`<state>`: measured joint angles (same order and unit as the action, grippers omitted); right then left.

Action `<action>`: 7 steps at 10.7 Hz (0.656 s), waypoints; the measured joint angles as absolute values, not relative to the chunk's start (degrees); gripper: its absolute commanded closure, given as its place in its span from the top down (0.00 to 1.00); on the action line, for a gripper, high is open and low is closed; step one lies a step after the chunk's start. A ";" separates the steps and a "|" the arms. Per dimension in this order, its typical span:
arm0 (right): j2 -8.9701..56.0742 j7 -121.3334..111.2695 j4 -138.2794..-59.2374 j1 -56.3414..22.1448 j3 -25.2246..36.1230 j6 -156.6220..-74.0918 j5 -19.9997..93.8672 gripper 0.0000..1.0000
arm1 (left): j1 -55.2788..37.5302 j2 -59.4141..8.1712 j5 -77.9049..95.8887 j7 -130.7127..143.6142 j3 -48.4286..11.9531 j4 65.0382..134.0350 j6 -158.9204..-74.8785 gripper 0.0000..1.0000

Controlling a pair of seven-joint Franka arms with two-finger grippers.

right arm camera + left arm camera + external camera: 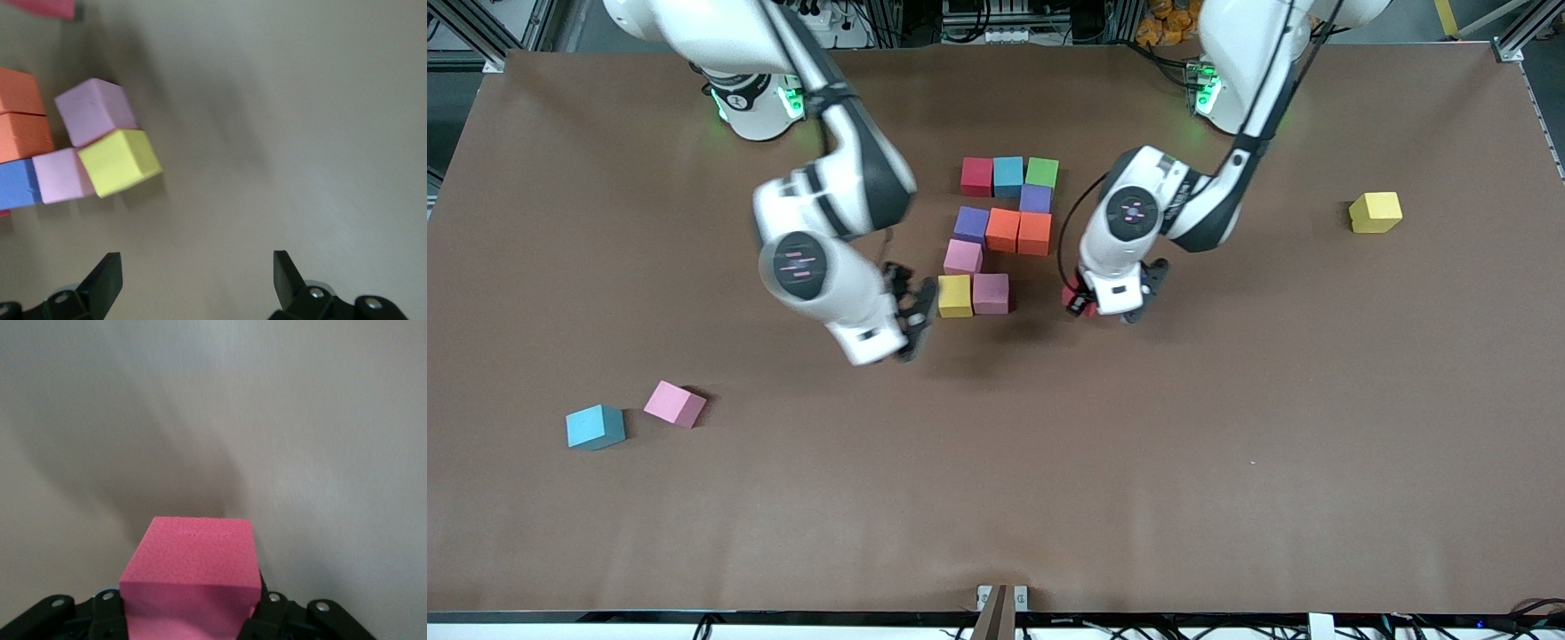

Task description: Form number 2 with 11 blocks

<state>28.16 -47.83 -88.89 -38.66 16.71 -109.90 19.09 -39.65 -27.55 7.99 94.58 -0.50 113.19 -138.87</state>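
Brown tabletop: left gripper grips a red block, with the figure's empty slot beside the mauve block at its nine o'clock. Right gripper, fully open and empty, moves by the yellow block.

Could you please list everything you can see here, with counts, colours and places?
Figure blocks: ten; red, light blue, green, two purple, two orange, two pink, yellow; clustered mid-table.
Blue block: one, light blue, loose toward the right arm's end, nearer the camera than the figure.
Pink block: one, beside the blue block.
Yellow block: one, alone toward the left arm's end.
Held block: one, red-pink, in the left hand.
Table: one, brown.
Left hand: shut on the held block, beside the figure.
Right hand: open, empty, beside the figure.
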 measured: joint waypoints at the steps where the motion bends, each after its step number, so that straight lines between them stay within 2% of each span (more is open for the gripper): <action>1: 27.27 -47.78 -88.90 -36.85 18.54 -109.48 19.07 1.00 | -40.48 -28.99 7.99 98.31 -0.48 111.28 -138.98 0.35; 2: 26.95 -47.73 -88.87 -36.06 21.74 -109.36 19.06 1.00 | -40.64 -30.04 7.99 101.46 -0.47 109.63 -138.99 0.34; 3: 26.90 -47.59 -88.88 -35.89 25.43 -109.37 19.10 1.00 | -40.54 -30.72 7.99 104.04 -0.36 108.51 -138.99 0.24; 5: 26.85 -47.44 -88.87 -34.42 31.19 -109.35 19.22 1.00 | -40.44 -31.60 7.99 109.26 -0.25 107.23 -139.03 0.25; 7: 26.76 -45.43 -88.84 -29.07 31.58 -108.98 19.75 1.00 | -40.58 -32.07 7.99 113.07 -0.46 106.21 -139.06 0.27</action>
<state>26.76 -45.43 -88.84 -29.07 31.58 -108.98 19.75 -40.58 -32.07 7.99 113.07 -0.46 106.21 -139.06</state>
